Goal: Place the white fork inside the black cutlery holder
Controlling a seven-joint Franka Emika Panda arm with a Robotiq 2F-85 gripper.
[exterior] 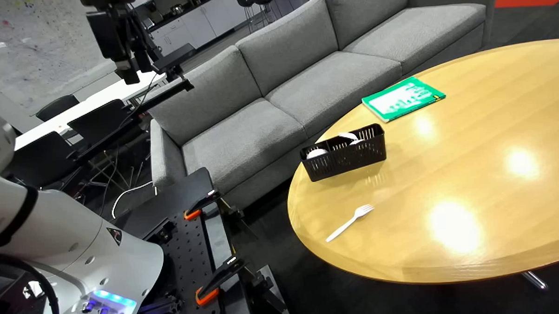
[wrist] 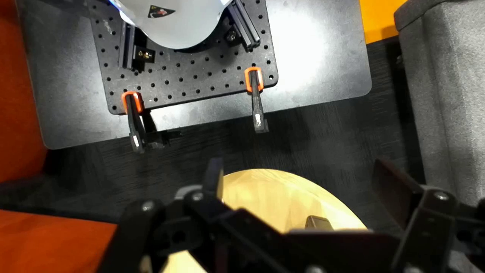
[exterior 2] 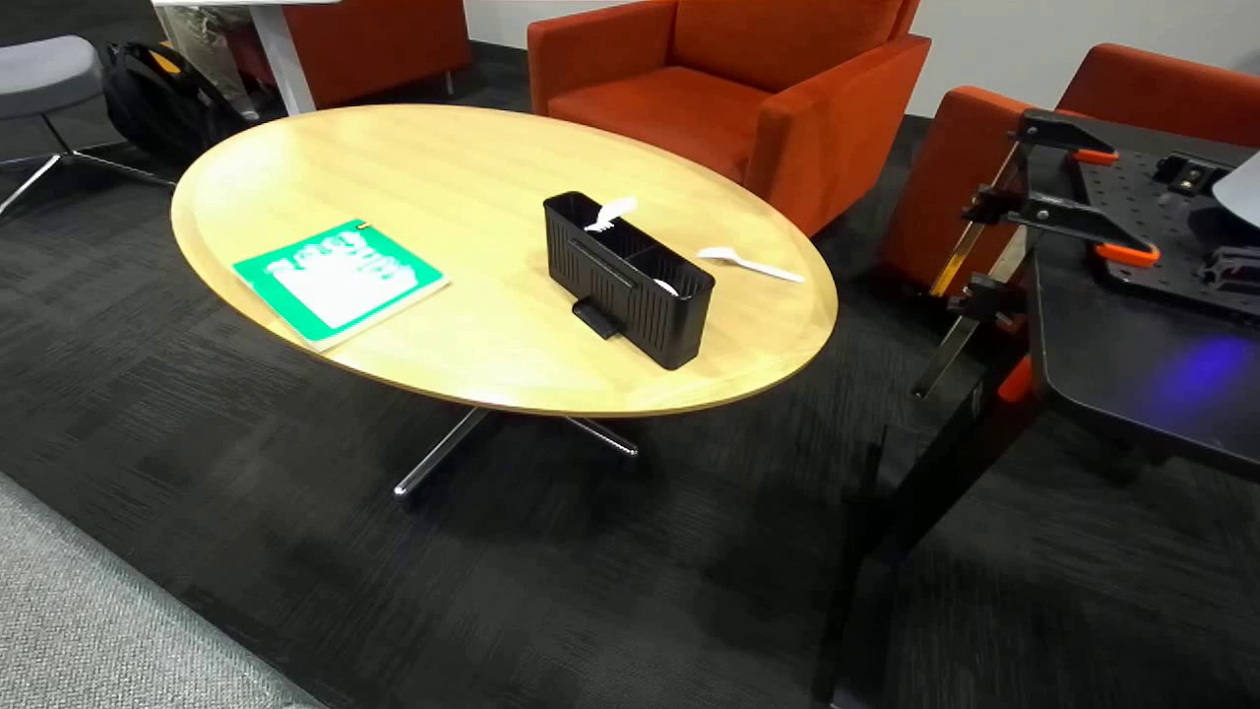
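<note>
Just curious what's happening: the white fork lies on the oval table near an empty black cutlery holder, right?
Not empty: the black cutlery holder has white utensils in it, as both exterior views show. The white fork does lie near it on the oval table.

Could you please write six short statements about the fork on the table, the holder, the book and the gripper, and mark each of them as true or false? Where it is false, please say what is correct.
1. The fork on the table lies outside the holder. True.
2. The holder lies on its side. False: it stands upright.
3. The fork lies nearer to the holder than to the book. True.
4. The book rests on the sofa. False: it lies on the table.
5. The wrist view shows the gripper open. True.
6. The gripper holds the fork. False: the fork lies apart from it.
</note>
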